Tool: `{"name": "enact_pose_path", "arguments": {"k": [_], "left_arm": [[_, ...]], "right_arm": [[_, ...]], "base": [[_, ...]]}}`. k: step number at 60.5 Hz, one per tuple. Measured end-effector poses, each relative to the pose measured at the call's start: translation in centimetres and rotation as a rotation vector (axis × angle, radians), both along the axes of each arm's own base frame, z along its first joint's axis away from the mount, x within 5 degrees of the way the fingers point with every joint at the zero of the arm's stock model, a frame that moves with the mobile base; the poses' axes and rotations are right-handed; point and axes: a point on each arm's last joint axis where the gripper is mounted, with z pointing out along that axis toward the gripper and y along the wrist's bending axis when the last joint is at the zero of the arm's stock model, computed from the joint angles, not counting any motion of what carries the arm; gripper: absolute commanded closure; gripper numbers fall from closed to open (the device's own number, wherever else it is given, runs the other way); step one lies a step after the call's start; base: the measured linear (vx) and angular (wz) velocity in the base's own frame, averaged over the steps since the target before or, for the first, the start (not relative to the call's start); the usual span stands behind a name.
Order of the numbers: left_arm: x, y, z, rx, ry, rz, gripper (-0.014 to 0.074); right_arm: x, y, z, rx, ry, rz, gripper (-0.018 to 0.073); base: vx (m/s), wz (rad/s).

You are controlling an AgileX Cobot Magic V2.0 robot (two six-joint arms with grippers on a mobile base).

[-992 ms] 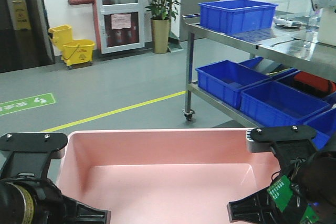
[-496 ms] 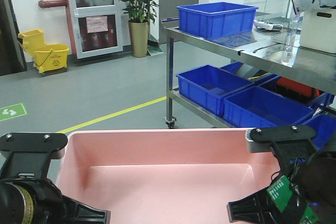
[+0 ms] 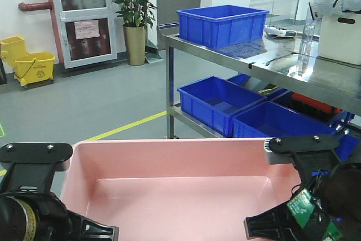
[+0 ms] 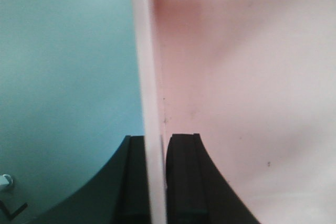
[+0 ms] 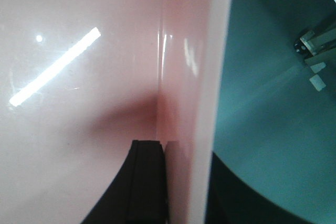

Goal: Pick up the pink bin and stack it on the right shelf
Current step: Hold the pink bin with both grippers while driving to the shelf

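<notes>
I can read nothing for certain. A pale red notice (image 3: pixel 86 29) hangs across the middle of the glass-fronted cabinet door (image 3: pixel 79 55) on the far wall. It has several lines of dark print, all too small for me to make out. The yellow mop bucket (image 3: pixel 35 67) beside that cabinet has a short dark printed label on its front wall, also illegible. The green circuit board (image 3: pixel 306 209) near my right wrist bears tiny white marks that I cannot read.
</notes>
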Motion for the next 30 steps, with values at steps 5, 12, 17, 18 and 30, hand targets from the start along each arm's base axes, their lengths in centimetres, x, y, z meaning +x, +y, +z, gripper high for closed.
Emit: {"name": "enact_pose_path", "arguments": {"k": [5, 12, 17, 18, 30], "left_arm": [[0.00, 0.00, 0.00, 0.000, 0.000, 0.000, 0.0558], [0.00, 0.00, 0.00, 0.000, 0.000, 0.000, 0.0558], [0.00, 0.00, 0.00, 0.000, 0.000, 0.000, 0.0558], [0.00, 0.00, 0.00, 0.000, 0.000, 0.000, 0.0558], [0.00, 0.00, 0.00, -0.001, 0.001, 0.000, 0.0558]], "right_arm": [[0.00, 0.00, 0.00, 0.000, 0.000, 0.000, 0.0443], [0.00, 0.00, 0.00, 0.000, 0.000, 0.000, 0.0443], [0.00, 0.01, 0.00, 0.001, 0.001, 0.000, 0.0443], [0.00, 0.01, 0.00, 0.001, 0.001, 0.000, 0.0443], [0.00, 0.01, 0.00, 0.001, 0.001, 0.000, 0.0443]], "base": [[0.32, -0.02], [0.33, 0.00], [0.35, 0.02], [0.36, 0.03], [0.38, 0.06]]}}
